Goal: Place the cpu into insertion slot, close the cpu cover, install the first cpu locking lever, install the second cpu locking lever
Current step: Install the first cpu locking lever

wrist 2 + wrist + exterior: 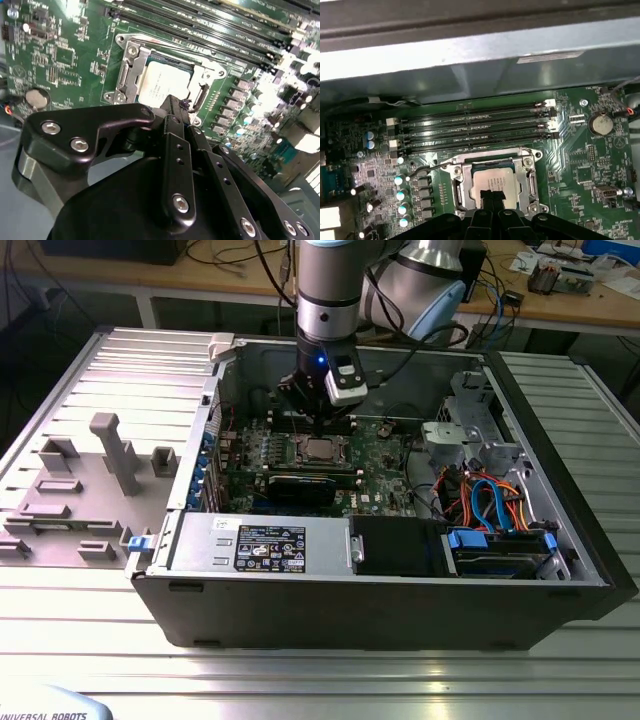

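Claw (pixel 492 194), black and two-fingered, is closed with nothing visible between its tips. In the first wrist view it sits at or just above one edge of the thin square silvery metal cpu cover (pixel 527 184); contact cannot be confirmed. The small flat square cpu with a silver-grey top (pixel 492 177) lies seated in the dark square insertion slot (pixel 490 163) on the green motherboard (pixel 580 170), and the cover appears lowered around it. Judged step in hand: pressing the cover fully shut, or starting the first locking lever. That work calls for a straight, light push on the frame or lever alone, clear of the chip top. Count: one cpu, one insertion slot, one cpu cover, four long black memory slots (pixel 475 132), one round silver coin cell (pixel 601 124), and one thin metal rod (pixel 431 168) angled off the frame corner, probably an unlatched lever.
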You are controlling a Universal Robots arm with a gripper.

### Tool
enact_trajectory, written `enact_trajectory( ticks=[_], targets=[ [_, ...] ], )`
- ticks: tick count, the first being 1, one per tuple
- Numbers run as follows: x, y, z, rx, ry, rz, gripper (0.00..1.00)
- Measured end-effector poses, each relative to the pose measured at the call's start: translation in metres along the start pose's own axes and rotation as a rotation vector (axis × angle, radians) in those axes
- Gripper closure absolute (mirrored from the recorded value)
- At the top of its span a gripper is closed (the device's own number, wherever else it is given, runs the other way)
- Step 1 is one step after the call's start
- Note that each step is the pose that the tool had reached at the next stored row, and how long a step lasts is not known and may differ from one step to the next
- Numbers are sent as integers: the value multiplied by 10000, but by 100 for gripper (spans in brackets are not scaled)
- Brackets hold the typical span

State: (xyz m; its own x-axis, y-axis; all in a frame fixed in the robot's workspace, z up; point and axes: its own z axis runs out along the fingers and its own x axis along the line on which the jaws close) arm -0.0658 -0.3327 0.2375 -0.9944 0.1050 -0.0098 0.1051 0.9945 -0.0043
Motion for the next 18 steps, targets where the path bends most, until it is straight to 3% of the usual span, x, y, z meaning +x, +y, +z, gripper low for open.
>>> enact_trajectory(
  ticks=[15, 18],
  targets=[
    [4, -1, 0, 0, 1, -67, 89],
    [5, -1, 0, -5, -2, -490, 89]
  ],
)
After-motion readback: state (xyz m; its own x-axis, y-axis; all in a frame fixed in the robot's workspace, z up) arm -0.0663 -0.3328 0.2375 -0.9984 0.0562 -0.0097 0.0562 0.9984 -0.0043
